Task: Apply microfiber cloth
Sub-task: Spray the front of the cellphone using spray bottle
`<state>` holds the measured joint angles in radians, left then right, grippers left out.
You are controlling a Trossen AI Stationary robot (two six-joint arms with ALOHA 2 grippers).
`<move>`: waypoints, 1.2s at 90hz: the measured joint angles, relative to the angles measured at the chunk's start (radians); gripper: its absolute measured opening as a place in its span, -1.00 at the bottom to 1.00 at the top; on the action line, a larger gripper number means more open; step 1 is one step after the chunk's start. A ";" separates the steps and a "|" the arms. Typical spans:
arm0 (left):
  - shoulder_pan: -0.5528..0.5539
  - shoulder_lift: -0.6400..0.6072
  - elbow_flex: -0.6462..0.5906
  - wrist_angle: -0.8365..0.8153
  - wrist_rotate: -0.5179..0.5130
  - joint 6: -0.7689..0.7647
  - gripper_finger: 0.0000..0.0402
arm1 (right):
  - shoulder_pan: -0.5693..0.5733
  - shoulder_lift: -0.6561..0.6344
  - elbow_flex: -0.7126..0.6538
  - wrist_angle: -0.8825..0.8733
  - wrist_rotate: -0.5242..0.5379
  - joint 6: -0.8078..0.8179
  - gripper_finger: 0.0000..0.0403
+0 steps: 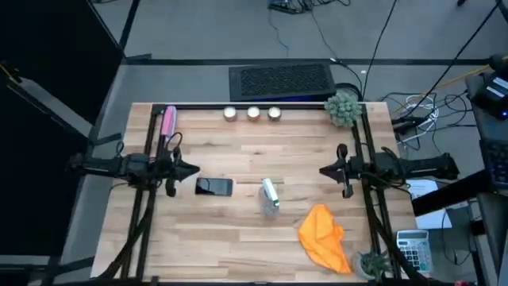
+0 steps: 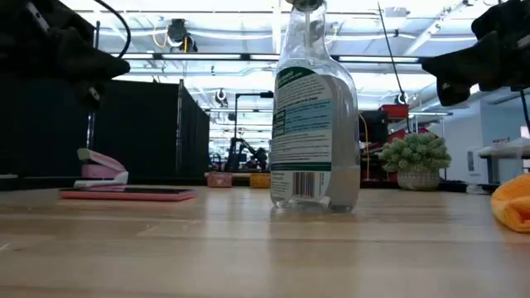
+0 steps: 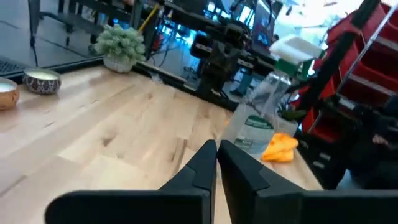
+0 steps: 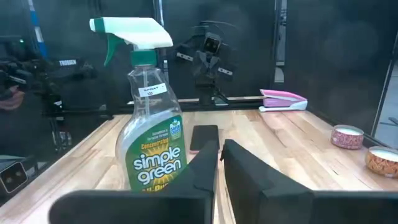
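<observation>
Left claw (image 1: pixel 193 169), right claw (image 1: pixel 324 170): pressed together, raised above wooden table (image 1: pixel 238 230). Crumpled soft orange microfiber cloth (image 1: pixel 324 236) lies untouched.

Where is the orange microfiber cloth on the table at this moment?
In the high view, the crumpled bright orange microfiber cloth lies near the table's front right corner, right of the clear spray bottle and beside a small potted plant.

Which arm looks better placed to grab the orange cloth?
Probably the right. The cloth lies on the right arm's side of the table, near its end effector. The left end effector waits beyond the phone and spray bottle.
</observation>
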<state>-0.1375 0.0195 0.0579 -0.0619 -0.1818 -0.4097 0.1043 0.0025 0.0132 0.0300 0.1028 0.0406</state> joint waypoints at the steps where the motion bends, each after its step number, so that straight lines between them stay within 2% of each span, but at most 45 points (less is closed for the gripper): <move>1: 0.000 0.001 0.003 -0.003 -0.003 -0.004 -0.98 | 0.000 0.000 0.000 0.000 0.000 0.000 -0.93; 17: 0.000 0.100 0.097 -0.060 -0.055 -0.040 -1.00 | 0.000 0.000 0.000 0.000 0.000 0.000 -0.93; 43: 0.000 0.486 0.376 -0.499 -0.059 -0.330 -1.00 | 0.000 0.000 0.000 0.000 0.000 0.000 -0.93; 52: 0.000 0.601 0.436 -0.610 0.012 -0.372 -1.00 | 0.000 0.000 0.000 0.000 0.000 0.000 -0.93; 60: 0.000 0.667 0.439 -0.622 0.108 -0.394 -1.00 | 0.000 0.000 0.000 0.002 0.005 0.000 -0.93; 77: 0.004 0.720 0.424 -0.640 0.163 -0.450 -0.95 | 0.000 0.000 0.000 0.003 0.003 0.008 -0.93; 88: 0.033 0.723 0.424 -0.639 0.166 -0.450 -0.77 | 0.001 0.000 0.000 0.008 0.002 0.211 -0.93; 108: 0.082 0.744 0.424 -0.648 0.167 -0.450 -0.26 | 0.001 0.001 0.000 0.022 0.019 0.641 -0.93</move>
<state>-0.0555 0.7640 0.4820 -0.7101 -0.0152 -0.8593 0.1051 0.0034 0.0134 0.0521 0.1220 0.6817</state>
